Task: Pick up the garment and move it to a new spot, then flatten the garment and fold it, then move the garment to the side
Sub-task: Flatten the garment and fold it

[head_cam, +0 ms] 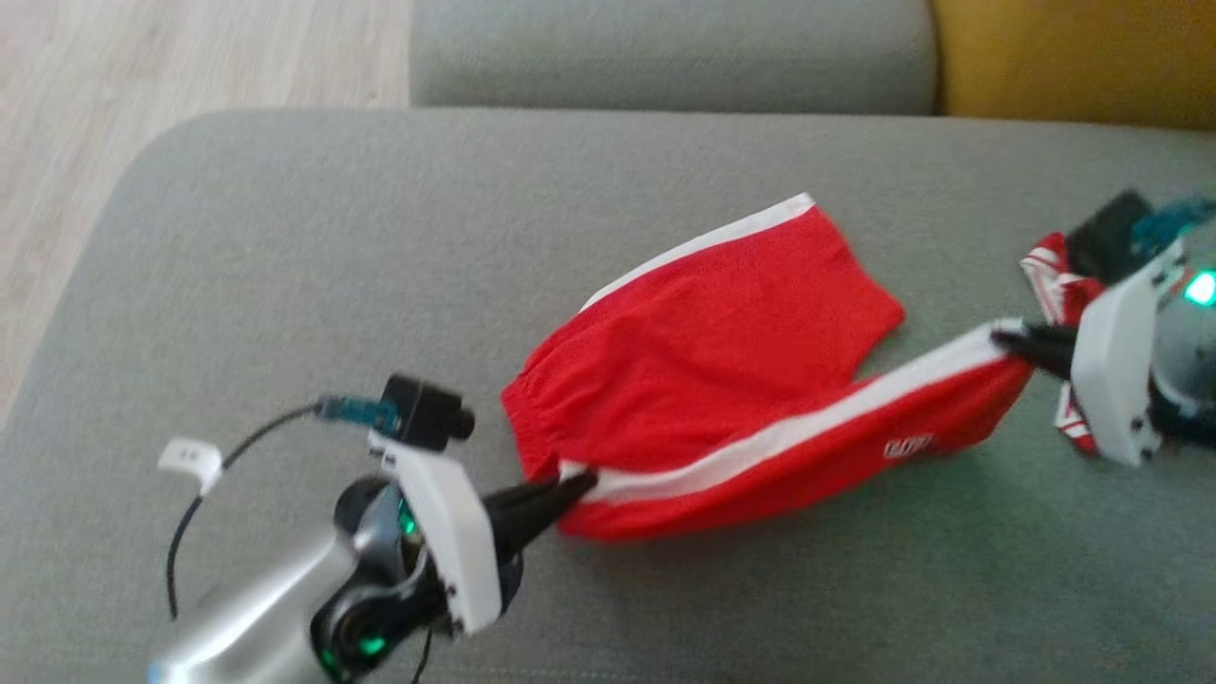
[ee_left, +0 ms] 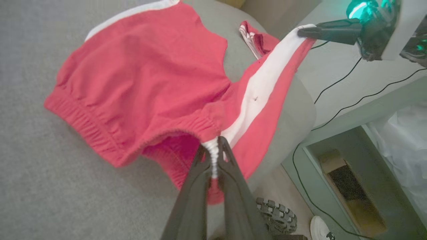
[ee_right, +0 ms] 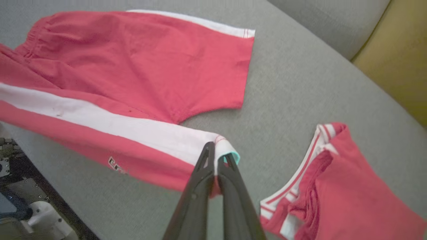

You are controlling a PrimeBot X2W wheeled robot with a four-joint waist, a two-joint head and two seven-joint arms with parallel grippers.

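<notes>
Shorts [head_cam: 703, 361] pinched, left end effector [head_cam: 581, 484], right end effector [head_cam: 1003, 335]

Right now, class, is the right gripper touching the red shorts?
Touching. The right wrist view shows the right gripper shut on the red shorts, its fingertips pinching the white side stripe at the leg hem.

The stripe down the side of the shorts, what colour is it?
White. The stripe runs along the red shorts; clearest in the right wrist view.
</notes>
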